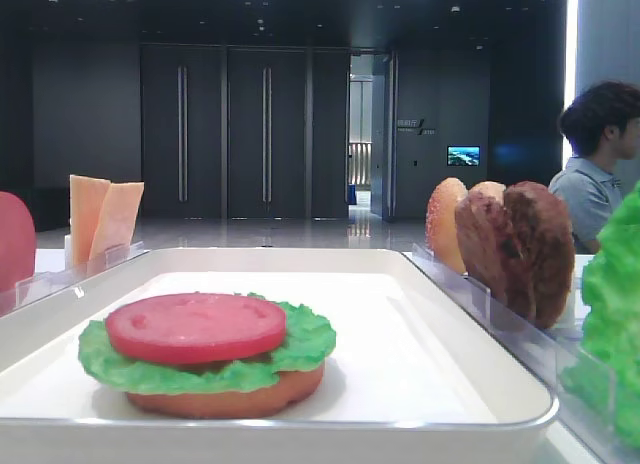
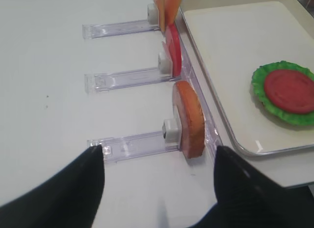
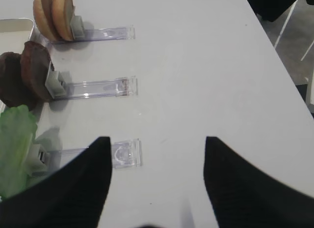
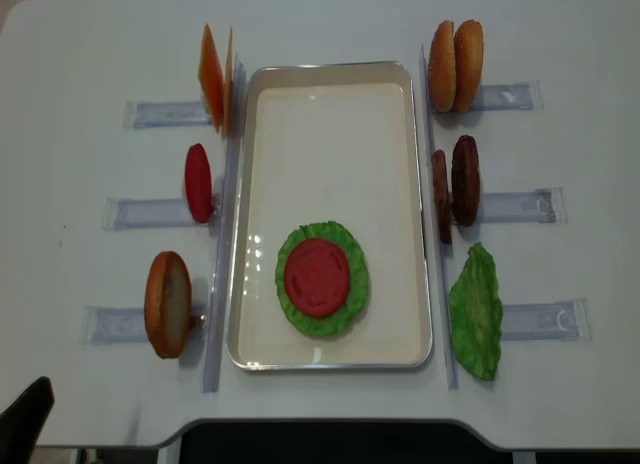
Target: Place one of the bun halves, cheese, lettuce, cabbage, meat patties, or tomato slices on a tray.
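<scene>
Low front view: tomato slice [image 1: 196, 326] on lettuce [image 1: 300, 349] on bun half [image 1: 225, 399], inside tray [image 1: 470, 329]. Overhead alone shows the whole layout. Wrist views: left gripper [image 2: 159, 161] and right gripper [image 3: 157, 154] spread, empty

White table [image 4: 330, 404] bears the tray [image 4: 335, 69]; 6 clear holder strips [image 4: 525, 319] flank it.

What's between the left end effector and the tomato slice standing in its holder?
The upright bun half stands nearer the left end effector, in the holder just before the tomato slice; nothing else visible blocks it.
</scene>
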Action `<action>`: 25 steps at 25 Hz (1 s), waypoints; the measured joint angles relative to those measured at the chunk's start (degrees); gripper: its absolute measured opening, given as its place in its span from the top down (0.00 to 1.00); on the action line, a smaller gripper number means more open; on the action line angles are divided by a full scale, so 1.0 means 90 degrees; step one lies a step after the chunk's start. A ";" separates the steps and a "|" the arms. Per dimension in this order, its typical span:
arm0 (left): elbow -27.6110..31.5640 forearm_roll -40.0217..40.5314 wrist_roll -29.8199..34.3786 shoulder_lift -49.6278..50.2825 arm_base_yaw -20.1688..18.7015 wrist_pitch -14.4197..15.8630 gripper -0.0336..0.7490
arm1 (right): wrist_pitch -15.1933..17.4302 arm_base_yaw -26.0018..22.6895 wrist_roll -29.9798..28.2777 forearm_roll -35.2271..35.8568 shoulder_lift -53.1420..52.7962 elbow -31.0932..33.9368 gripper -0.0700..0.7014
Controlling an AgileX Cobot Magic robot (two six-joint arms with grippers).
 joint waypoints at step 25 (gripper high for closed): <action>0.0000 0.0151 -0.0199 0.0000 0.0000 0.0000 0.27 | 0.0000 0.0000 0.0000 0.0000 -0.0005 0.0000 0.39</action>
